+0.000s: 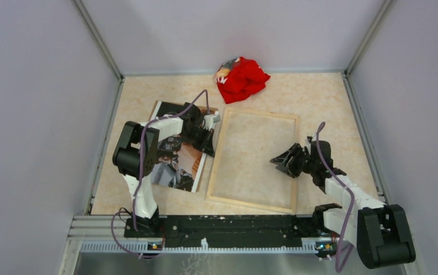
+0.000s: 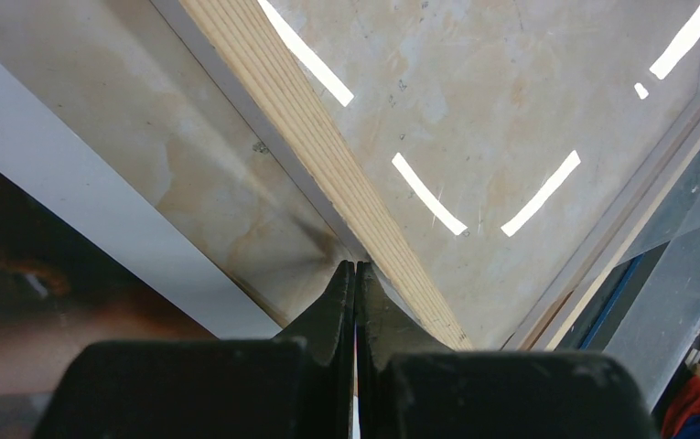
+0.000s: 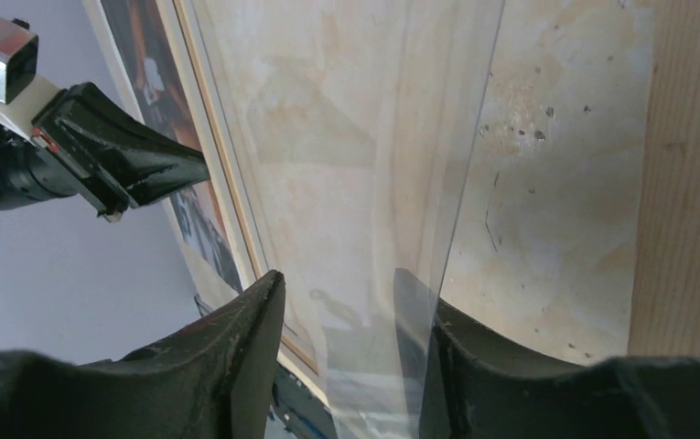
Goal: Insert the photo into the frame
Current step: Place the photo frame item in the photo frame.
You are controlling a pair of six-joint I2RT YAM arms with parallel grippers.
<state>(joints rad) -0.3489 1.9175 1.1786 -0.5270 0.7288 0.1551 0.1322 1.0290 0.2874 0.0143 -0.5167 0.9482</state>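
Note:
The photo (image 1: 176, 163) lies picture-side up at the left, partly under my left arm; its white border and dark print (image 2: 16, 302) also show in the left wrist view. Beside it on the right lies the frame (image 1: 251, 203), pale wood edges up. My left gripper (image 1: 209, 148) is shut with nothing in it, and its tips (image 2: 357, 267) touch the frame's left wooden rail (image 2: 328, 137). My right gripper (image 1: 279, 162) is over the frame's right half. It (image 3: 341, 279) is open, with the raised edge of the clear pane (image 3: 355, 137) between its fingers, close to the right one.
A crumpled red cloth (image 1: 242, 79) lies at the back, just beyond the frame's far left corner. Grey walls close the table on the left, back and right. The frame's right wooden rail (image 3: 675, 183) runs along my right gripper's side.

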